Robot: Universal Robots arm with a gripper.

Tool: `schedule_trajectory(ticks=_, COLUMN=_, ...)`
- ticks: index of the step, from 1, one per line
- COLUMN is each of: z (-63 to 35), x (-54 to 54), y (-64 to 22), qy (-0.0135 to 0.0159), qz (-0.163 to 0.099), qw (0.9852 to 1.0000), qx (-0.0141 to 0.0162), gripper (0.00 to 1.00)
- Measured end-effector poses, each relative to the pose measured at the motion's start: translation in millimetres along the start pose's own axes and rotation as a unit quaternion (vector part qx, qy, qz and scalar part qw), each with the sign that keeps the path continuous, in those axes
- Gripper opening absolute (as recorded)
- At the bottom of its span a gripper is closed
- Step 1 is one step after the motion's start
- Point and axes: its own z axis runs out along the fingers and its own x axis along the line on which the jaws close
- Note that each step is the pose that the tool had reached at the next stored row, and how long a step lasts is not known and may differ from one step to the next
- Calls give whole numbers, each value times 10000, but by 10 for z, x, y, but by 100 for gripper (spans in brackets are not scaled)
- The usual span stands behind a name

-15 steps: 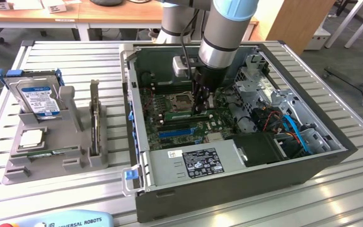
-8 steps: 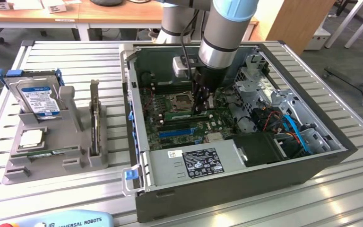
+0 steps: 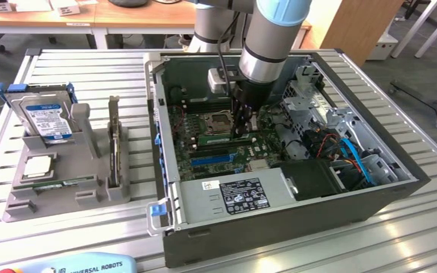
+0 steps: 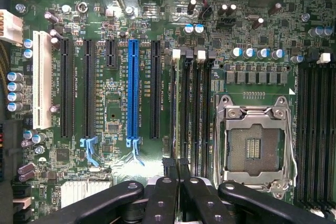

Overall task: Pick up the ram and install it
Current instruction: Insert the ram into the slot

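On the exterior view's left, a grey moulded plastic holder [image 3: 21, 207] sits on the slatted aluminium table [image 3: 74, 68]. It carries a silver hard drive in a blue caddy [image 3: 48, 116] standing at its back. A square silver processor chip [image 3: 38, 165] lies flat in front of that, and a tall dark expansion card [image 3: 114, 145] stands on edge at its right side. Just beside the holder is the open dark-grey metal computer case [image 3: 279, 236]. A green motherboard [image 3: 203, 153] lies on its floor, and a silver metal box with a printed label [image 3: 234, 196] runs along the near wall. The grey robot arm [image 3: 268, 40] reaches down into the case from above. Its black gripper [image 3: 245, 132] hangs low over the board, just to the exterior view's right of the empty square processor socket [image 3: 214, 121]. The ram [image 3: 218, 138], a long narrow green circuit-board stick, stands on edge along the memory slots, between the socket and the blue expansion slot [image 3: 211, 160]. In the wrist view the black fingers [image 4: 167, 198] are drawn close together, pinching the ram [image 4: 178, 114] by its thin edge. I cannot tell whether it is fully seated in its slot. Further right, blue cables [image 3: 353, 153] curl among the metal drive bays
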Motion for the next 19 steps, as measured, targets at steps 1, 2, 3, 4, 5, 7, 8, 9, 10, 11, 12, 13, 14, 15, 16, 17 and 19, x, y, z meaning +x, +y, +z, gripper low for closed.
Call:
schedule_trajectory(ticks=1, z=1, x=1, y=0, qy=0, qz=0, qw=10000, qx=0, gripper=11)
schedule_trajectory(ticks=2, z=5, x=1, y=0, qy=0, qz=0, qw=10000, qx=0, gripper=11)
schedule_trajectory(ticks=3, z=7, x=1, y=0, qy=0, qz=0, qw=10000, qx=0, gripper=11)
schedule_trajectory(ticks=4, z=8, x=1, y=0, qy=1, qz=0, qw=10000, qx=0, gripper=11)
schedule_trajectory(ticks=5, z=10, x=0, y=0, qy=0, qz=0, qw=10000, qx=0, gripper=11)
schedule_trajectory(ticks=7, z=13, x=1, y=0, qy=0, qz=0, qw=10000, qx=0, gripper=11)
schedule_trajectory(ticks=8, z=16, x=0, y=-1, qy=0, qz=0, qw=10000, qx=0, gripper=11)
schedule_trajectory(ticks=9, z=19, x=0, y=-1, qy=-1, qz=0, qw=10000, qx=0, gripper=11)
schedule_trajectory(ticks=10, z=22, x=1, y=-1, qy=0, qz=0, qw=10000, qx=0, gripper=11)
schedule_trajectory(ticks=11, z=26, x=1, y=-1, qy=0, qz=0, qw=10000, qx=0, gripper=11)
schedule_trajectory(ticks=12, z=30, x=1, y=-1, qy=0, qz=0, qw=10000, qx=0, gripper=11)
schedule_trajectory(ticks=13, z=32, x=1, y=-1, qy=0, qz=0, qw=10000, qx=0, gripper=11)
schedule_trajectory(ticks=14, z=32, x=1, y=-1, qy=1, qz=0, qw=10000, qx=-1, gripper=11)
schedule_trajectory(ticks=15, z=33, x=1, y=-1, qy=1, qz=0, qw=10000, qx=-1, gripper=11)
schedule_trajectory(ticks=16, z=35, x=1, y=-2, qy=0, qz=0, qw=10000, qx=0, gripper=11)
schedule_trajectory(ticks=17, z=36, x=1, y=-1, qy=0, qz=0, qw=10000, qx=0, gripper=11)
schedule_trajectory(ticks=19, z=42, x=1, y=-2, qy=-1, qz=0, qw=10000, qx=0, gripper=11)
